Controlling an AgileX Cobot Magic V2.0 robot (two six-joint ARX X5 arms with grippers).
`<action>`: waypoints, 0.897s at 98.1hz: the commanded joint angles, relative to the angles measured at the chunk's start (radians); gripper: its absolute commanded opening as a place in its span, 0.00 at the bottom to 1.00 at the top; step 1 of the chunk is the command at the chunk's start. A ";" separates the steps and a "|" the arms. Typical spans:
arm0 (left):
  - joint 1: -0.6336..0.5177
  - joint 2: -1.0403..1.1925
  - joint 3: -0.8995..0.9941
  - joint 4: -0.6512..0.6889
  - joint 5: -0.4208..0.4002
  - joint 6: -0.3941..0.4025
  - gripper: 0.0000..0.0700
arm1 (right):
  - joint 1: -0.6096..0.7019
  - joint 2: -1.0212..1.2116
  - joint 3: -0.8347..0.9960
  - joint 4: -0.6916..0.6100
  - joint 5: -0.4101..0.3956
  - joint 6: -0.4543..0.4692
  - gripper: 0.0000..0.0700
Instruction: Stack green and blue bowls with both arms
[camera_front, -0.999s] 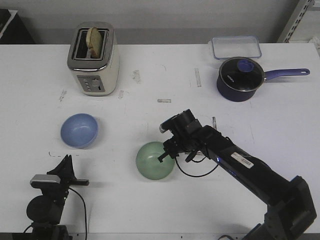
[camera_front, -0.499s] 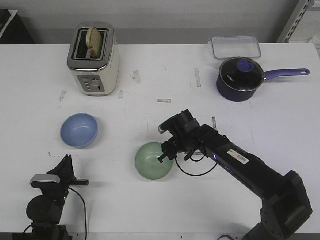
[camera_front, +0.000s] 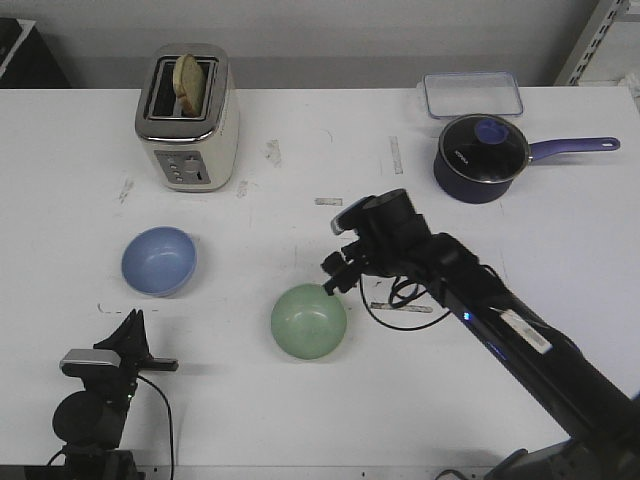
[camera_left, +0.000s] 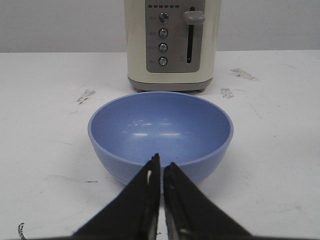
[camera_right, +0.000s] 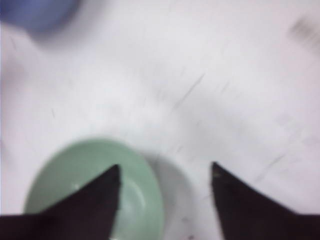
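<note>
The pale green bowl (camera_front: 309, 321) sits upright on the white table near the front middle. My right gripper (camera_front: 336, 279) hovers just behind its far right rim, open and empty. The blurred right wrist view shows the green bowl (camera_right: 136, 199) under one finger, with my right gripper (camera_right: 165, 169) spread wide. The light blue bowl (camera_front: 159, 261) sits upright at the left. My left gripper (camera_front: 134, 318) is low at the front left, a short way in front of it. In the left wrist view my left gripper (camera_left: 161, 162) is shut and empty, its tips just short of the blue bowl (camera_left: 160, 125).
A cream toaster (camera_front: 187, 117) with bread in it stands behind the blue bowl and shows in the left wrist view (camera_left: 172, 45). A dark blue saucepan (camera_front: 482, 155) with a purple handle and a clear lidded box (camera_front: 472, 94) are at the back right. A black cable (camera_front: 395, 318) loops by the green bowl.
My right gripper has lifted off the green bowl's rim and drawn back toward the far right. The green bowl stays on the table. The left arm has not moved.
</note>
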 joint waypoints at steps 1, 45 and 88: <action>0.001 -0.002 -0.021 0.013 0.000 0.005 0.00 | -0.032 -0.045 0.023 0.003 0.029 -0.004 0.05; 0.001 -0.002 -0.021 0.011 0.000 0.005 0.00 | -0.417 -0.454 -0.194 -0.027 0.221 -0.060 0.00; 0.001 -0.002 -0.017 0.017 -0.004 -0.102 0.00 | -0.514 -0.984 -0.746 0.178 0.225 -0.060 0.00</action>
